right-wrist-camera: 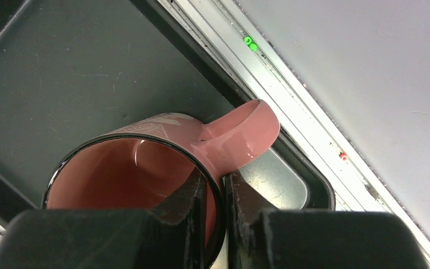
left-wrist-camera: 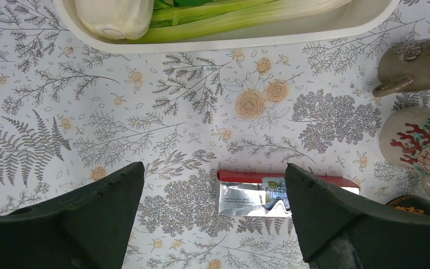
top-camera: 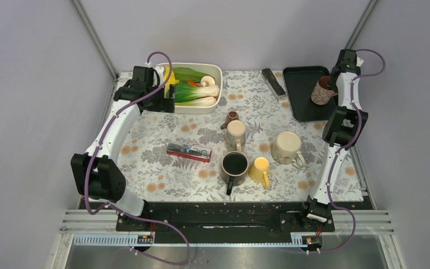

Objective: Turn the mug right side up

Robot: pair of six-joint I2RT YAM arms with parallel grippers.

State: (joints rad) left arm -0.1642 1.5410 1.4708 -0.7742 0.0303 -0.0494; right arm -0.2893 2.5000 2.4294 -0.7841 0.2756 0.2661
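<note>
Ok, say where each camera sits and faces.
Top external: above and behind, looking down at the table; both arms show.
Left wrist: on left arm, down at the packet; open left end effector shows.
Right wrist: on right arm, at the pink mug; right end effector pinches its rim.
Shared: top and right wrist both show that mug.

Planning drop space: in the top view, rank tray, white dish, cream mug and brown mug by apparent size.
1. white dish and tray: look alike, no ranking.
2. cream mug.
3. brown mug.
</note>
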